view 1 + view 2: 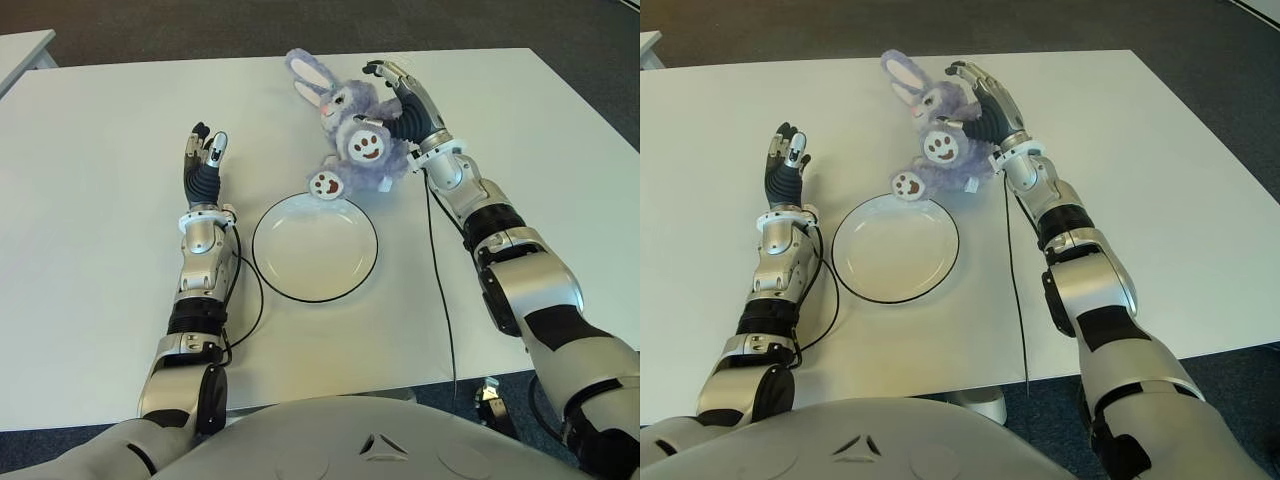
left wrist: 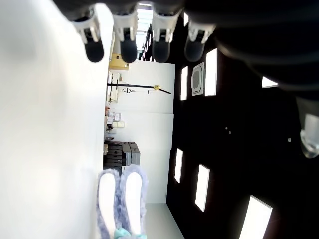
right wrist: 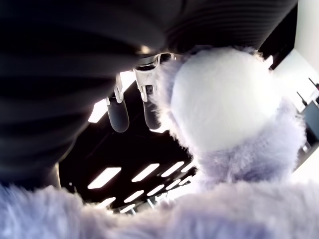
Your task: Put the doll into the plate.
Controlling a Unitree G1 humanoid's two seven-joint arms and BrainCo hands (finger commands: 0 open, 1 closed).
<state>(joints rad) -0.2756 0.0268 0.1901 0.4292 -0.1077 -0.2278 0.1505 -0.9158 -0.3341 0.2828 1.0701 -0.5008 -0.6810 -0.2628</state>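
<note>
The plate (image 1: 315,247) lies nearest. The left hand (image 1: 204,160) shows beside it on the left, fingers straight and holding nothing. Just beyond the rim, the doll (image 1: 355,135) lies with feet toward the plate and ears pointing away. The right hand (image 1: 405,100) presses its far side; the doll hides how far its fingers close.

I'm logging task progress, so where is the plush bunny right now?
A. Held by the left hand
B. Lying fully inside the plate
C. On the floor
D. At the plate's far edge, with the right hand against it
D: the plush bunny sits at the far rim of the plate, one foot reaching over that rim, with the right hand against its side; the left hand shows left of the plate, holding nothing.
</note>
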